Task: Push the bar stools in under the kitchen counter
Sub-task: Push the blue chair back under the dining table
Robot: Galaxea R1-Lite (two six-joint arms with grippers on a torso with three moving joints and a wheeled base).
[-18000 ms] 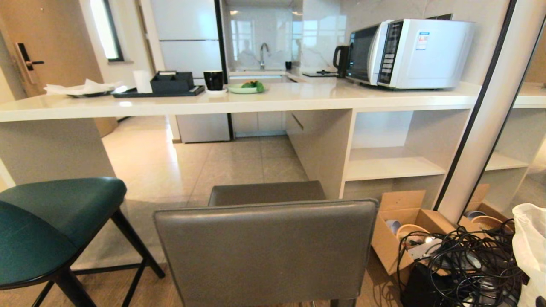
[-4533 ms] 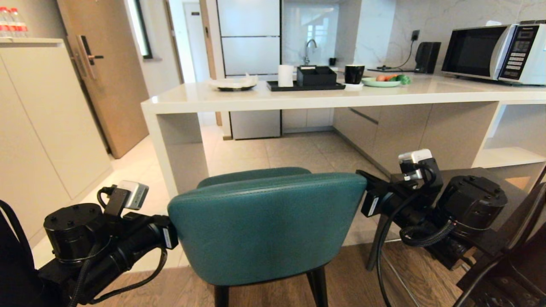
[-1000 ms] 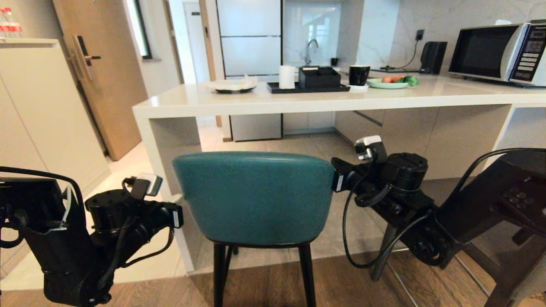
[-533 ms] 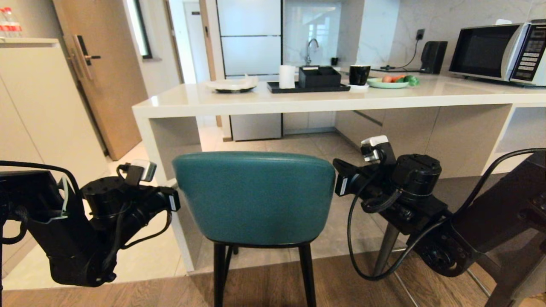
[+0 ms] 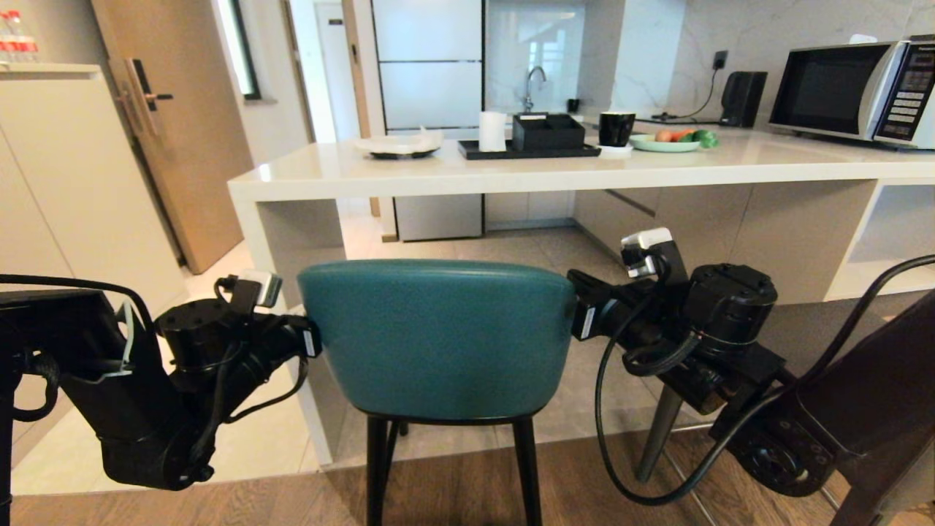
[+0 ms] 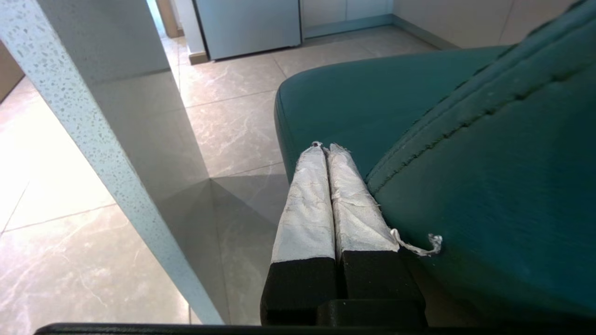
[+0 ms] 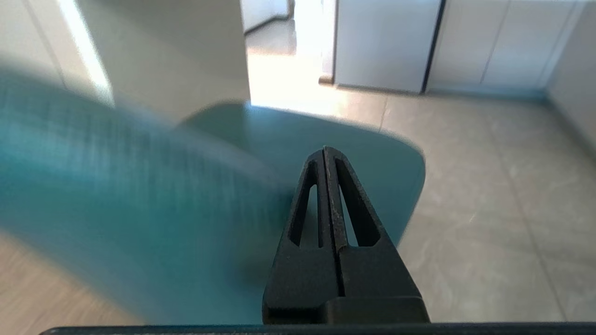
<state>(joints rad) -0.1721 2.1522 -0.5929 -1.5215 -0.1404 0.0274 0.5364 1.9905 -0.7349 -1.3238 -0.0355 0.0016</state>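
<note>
From the head view I have the teal stool [image 5: 437, 340] at centre frame, its back facing me, seat tucked toward the kitchen counter [image 5: 511, 175] that runs across the upper half. The left gripper [image 5: 310, 337] sits at the back's left edge, the right gripper [image 5: 577, 318] at its right edge. I judge this the push on the teal stool.

In the left wrist view the left gripper [image 6: 324, 148] has its taped fingers pressed together, alongside the padded back.

In the right wrist view the right gripper [image 7: 324, 151] is likewise closed and empty, beside the blurred teal back. Next I would drive both arms forward evenly.
</note>
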